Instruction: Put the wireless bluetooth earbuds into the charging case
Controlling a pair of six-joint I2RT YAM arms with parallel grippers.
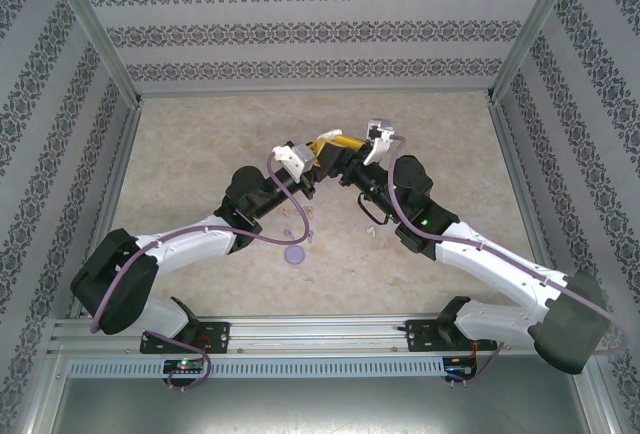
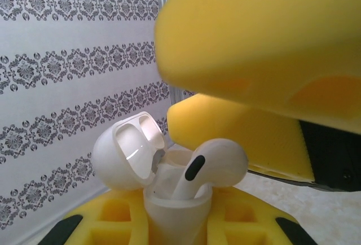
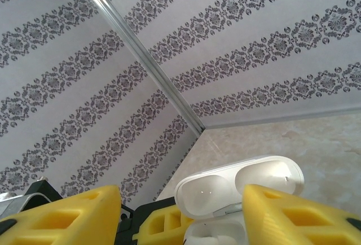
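Left wrist: glossy white stemmed earbud (image 2: pixel 219 163)

— Table (image 1: pixel 200 144): beige, mottled top. Anything lying on it?
— Purple round piece (image 1: pixel 296 253), about 7 o'clock from centre. Pinkish speck (image 1: pixel 308 237) just beside it. Small white bits (image 1: pixel 372 228) near 4 o'clock. Too small to identify.

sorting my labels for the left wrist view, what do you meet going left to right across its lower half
patterned wall → open lid of the white charging case → white earbud standing in the case → black part at the right edge
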